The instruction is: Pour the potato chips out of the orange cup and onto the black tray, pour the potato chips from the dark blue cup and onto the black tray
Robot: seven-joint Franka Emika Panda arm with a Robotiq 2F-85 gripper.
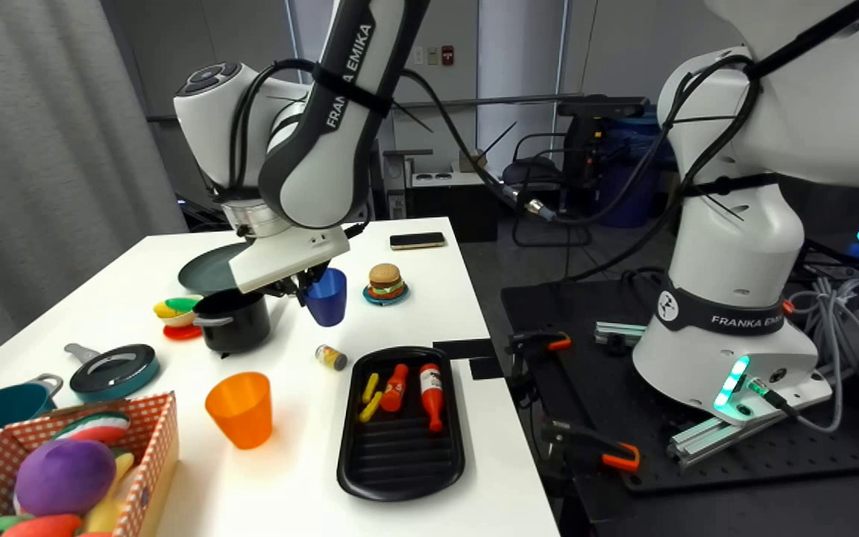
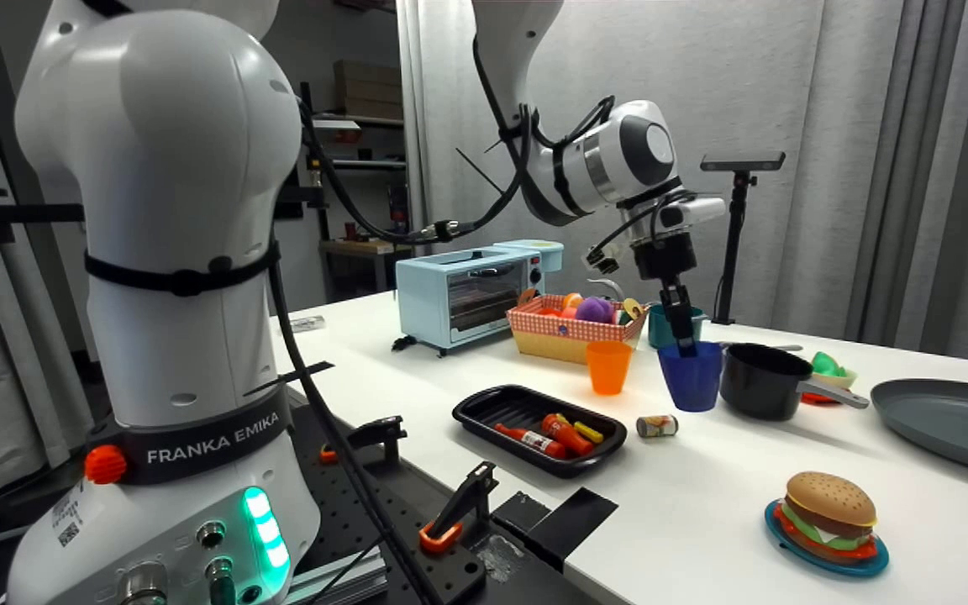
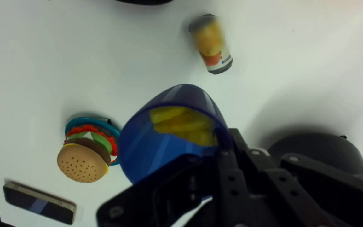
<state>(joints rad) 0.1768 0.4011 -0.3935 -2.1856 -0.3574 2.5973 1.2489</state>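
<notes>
The tapered blue cup [image 1: 328, 300] of yellow chips [image 3: 181, 123] is pinched above the desk [image 1: 306, 477] by the tightly closed tool [image 3: 233, 140]; the translucent orange cup [image 1: 241, 412] is stood near the ridged tray [image 1: 400, 464].

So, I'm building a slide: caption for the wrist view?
Gripper holding the dark blue cup, yellow potato chips inside; toy burger and phone at left.

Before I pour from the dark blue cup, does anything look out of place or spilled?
A small can lies on its side near the black tray instead of standing. Two red bottles lie in the tray beside yellow chips. I see no spill.
</notes>
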